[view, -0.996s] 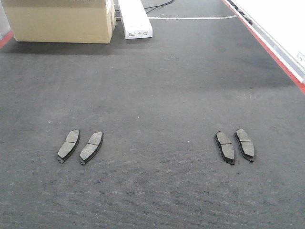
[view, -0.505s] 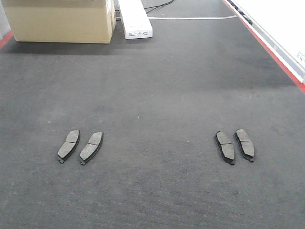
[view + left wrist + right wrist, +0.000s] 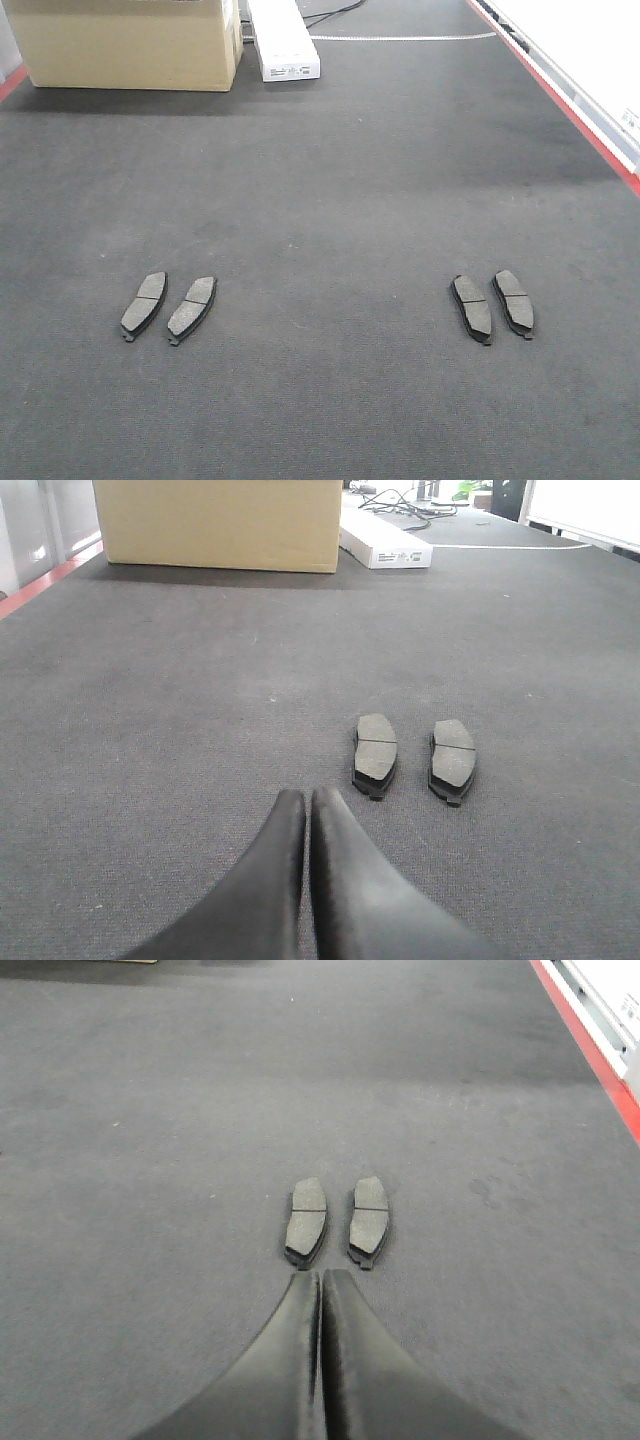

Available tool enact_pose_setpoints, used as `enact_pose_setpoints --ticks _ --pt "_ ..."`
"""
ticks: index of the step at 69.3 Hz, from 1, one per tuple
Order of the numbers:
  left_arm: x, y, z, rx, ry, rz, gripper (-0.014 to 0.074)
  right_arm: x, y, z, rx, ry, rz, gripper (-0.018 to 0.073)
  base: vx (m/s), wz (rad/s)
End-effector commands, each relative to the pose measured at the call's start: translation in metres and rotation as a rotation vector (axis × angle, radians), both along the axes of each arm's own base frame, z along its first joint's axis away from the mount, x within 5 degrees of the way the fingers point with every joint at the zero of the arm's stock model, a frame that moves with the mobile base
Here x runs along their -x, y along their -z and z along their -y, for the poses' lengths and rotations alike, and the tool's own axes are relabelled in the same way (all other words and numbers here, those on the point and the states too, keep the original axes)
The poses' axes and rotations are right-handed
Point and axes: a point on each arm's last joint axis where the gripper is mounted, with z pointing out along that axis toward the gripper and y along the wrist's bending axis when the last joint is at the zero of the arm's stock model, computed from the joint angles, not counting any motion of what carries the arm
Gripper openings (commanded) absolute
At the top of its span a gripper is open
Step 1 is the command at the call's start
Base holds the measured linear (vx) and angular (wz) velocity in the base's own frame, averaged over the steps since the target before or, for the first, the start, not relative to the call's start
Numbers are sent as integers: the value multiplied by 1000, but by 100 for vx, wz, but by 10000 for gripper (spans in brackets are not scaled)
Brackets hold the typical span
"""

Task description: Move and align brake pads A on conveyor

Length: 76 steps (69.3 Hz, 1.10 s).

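The left gripper [image 3: 307, 798] was closed, fingers pressed together and holding nothing; the right gripper [image 3: 320, 1278] likewise. Nothing had shifted since the earlier frames. Four brake pads lay flat on the conveyor [image 3: 330, 200]: one pair at left [image 3: 145, 303] [image 3: 192, 307], one at right [image 3: 472, 308] [image 3: 514, 300], well apart, with open belt between. A red edge strip [image 3: 580, 120] bounded the right side. A cardboard box [image 3: 125, 45] and white carton [image 3: 283, 40] stood far back. The pads were grey, oblong, grooved; the belt was matte and textured.
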Motion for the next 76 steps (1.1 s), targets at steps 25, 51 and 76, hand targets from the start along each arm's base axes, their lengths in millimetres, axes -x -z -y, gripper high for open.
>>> enact_pose_setpoints --ticks 25,51,76 --pt "0 -1 0 20 -7 66 -6 -10 64 15 -47 216 193 -11 0 0" --pt "0 -1 0 20 -7 66 -6 13 104 13 -50 211 331 -11 0 0" --pt "0 -1 0 20 -7 66 -6 14 104 13 -50 211 335 -11 0 0"
